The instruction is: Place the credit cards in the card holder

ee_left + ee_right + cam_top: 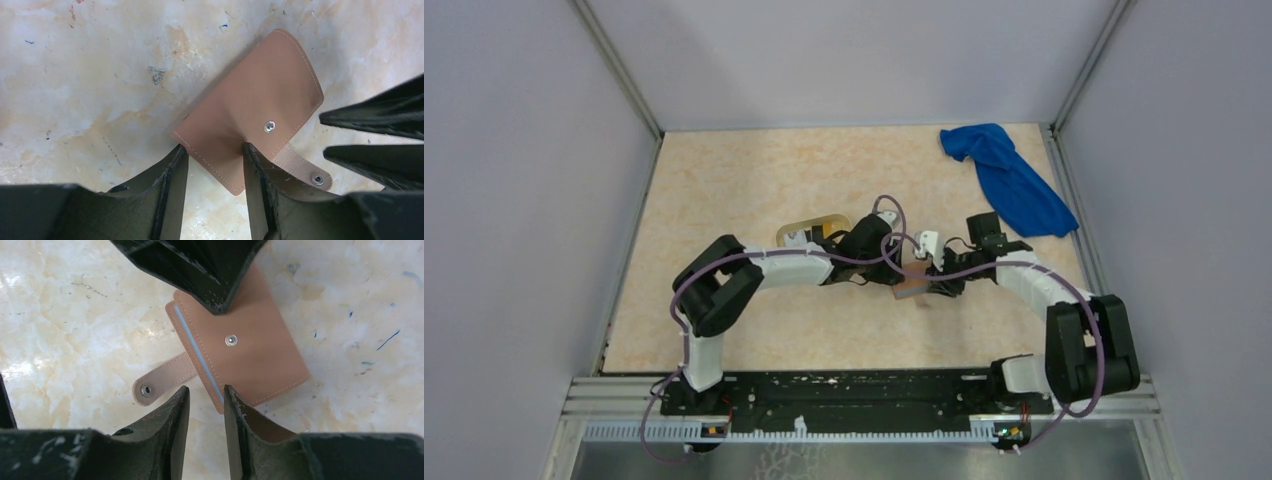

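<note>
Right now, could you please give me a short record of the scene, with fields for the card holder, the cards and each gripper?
card holder: folded shut, flat on the table
strap: unsnapped, sticking out sideways
credit cards: none visible loose
left gripper: jaws apart, straddling one corner of the card holder; grip unclear
right gripper: open, at another corner, holding nothing
yellow tray: behind the left arm, partly hidden
blue cloth: far right corner
</note>
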`<state>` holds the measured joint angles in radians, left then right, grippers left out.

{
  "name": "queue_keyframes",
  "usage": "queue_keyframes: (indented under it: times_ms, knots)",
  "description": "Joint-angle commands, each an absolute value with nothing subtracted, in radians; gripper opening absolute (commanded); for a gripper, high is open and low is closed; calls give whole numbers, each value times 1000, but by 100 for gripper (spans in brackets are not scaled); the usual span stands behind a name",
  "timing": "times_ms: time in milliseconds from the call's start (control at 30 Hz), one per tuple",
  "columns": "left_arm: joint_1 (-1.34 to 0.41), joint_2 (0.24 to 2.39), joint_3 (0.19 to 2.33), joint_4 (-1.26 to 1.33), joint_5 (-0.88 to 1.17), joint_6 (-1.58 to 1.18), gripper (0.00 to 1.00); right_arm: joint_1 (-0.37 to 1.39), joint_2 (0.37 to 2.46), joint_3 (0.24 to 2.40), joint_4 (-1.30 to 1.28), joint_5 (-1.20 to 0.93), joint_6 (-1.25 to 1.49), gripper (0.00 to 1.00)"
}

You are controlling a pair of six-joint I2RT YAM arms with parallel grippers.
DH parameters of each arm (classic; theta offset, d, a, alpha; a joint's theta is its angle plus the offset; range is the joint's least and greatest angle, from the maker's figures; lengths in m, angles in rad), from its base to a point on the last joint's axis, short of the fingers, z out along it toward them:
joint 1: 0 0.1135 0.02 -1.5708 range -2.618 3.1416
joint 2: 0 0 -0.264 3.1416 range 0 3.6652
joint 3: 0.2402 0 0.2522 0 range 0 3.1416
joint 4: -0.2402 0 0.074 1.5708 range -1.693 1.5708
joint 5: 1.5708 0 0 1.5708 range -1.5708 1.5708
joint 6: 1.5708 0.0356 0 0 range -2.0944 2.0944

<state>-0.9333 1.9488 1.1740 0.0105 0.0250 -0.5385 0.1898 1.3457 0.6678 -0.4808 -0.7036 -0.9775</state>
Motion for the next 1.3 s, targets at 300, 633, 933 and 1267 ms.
queue_keyframes:
  times_ms: [300, 633, 933, 1267]
  knots:
    - [-934, 1943, 1125, -41, 53, -573, 40, 203, 1201, 690, -914, -860, -1793, 53]
    - [-934, 1947, 1084, -8, 78, -594, 37, 204, 1198, 601, -778, -844, -1823, 42]
    - [-934, 1936, 1061, 32, 92, -586, 36, 213, 1194, 575, -725, -860, -1797, 31]
    - [-934, 1886, 1036, 101, 151, -543, 40, 235, 1163, 581, -699, -840, -1779, 3]
